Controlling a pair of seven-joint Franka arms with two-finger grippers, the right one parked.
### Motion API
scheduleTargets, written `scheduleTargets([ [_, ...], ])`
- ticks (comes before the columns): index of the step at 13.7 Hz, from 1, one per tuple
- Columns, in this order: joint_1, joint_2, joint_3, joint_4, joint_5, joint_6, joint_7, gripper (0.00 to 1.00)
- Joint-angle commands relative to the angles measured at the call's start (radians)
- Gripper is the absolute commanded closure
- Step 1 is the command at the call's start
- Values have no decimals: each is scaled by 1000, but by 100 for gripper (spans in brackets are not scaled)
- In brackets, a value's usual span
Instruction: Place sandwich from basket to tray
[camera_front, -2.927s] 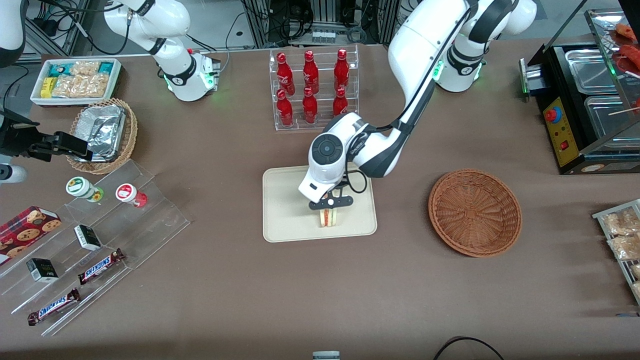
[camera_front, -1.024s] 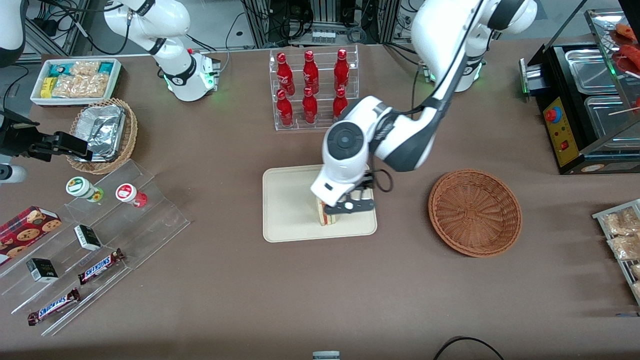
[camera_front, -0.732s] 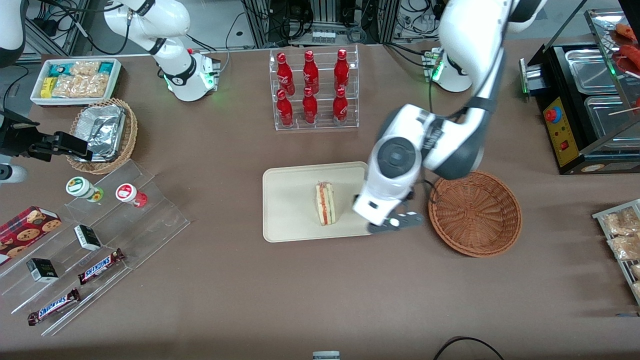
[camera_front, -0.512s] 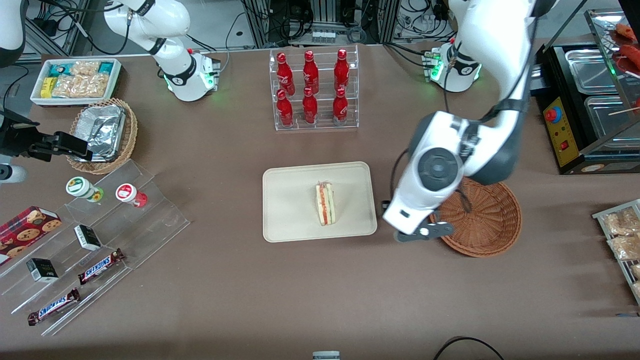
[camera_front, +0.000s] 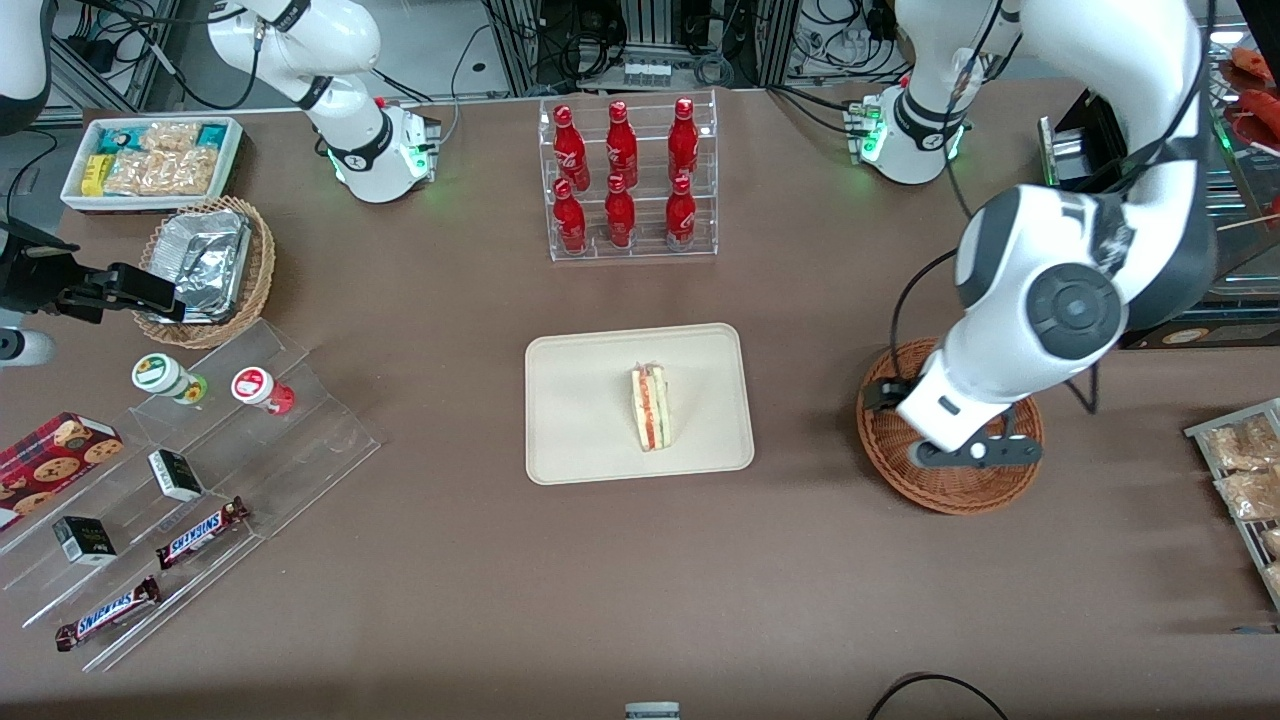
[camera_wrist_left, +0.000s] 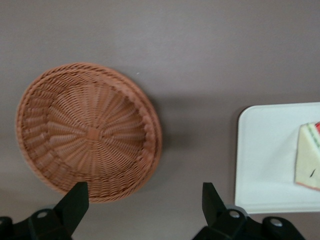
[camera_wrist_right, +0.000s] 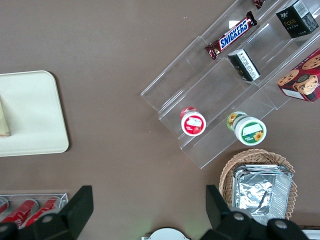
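Sandwich (camera_front: 651, 408) on tray (camera_front: 580, 420), gripper (camera_front: 968, 452) over basket (camera_front: 950, 480), seemingly spread wide

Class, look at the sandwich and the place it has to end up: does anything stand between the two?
Nothing does. The sandwich already lies on the tray. The hand, open and empty, hangs over the basket, apart from both.

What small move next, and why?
Probably none beyond retracting to rest: the sandwich already lies on the tray, the basket is empty, and the gripper hangs open above the basket, holding nothing.
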Motion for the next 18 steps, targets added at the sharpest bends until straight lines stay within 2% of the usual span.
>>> scheduleTargets([
  [1,26,-125,13,-122,-10,0,57,0],
  [5,41,-150,13,-122,-10,-32,60,0],
  [6,75,-159,2,-122,-9,-40,62,0],
  [9,262,-207,-164,-122,-9,-101,98,0],
  [11,352,-245,-238,-122,-5,-150,100,0],
  [15,425,-317,-277,-119,2,-252,103,0],
  [18,436,-361,-273,-116,4,-310,158,0],
])
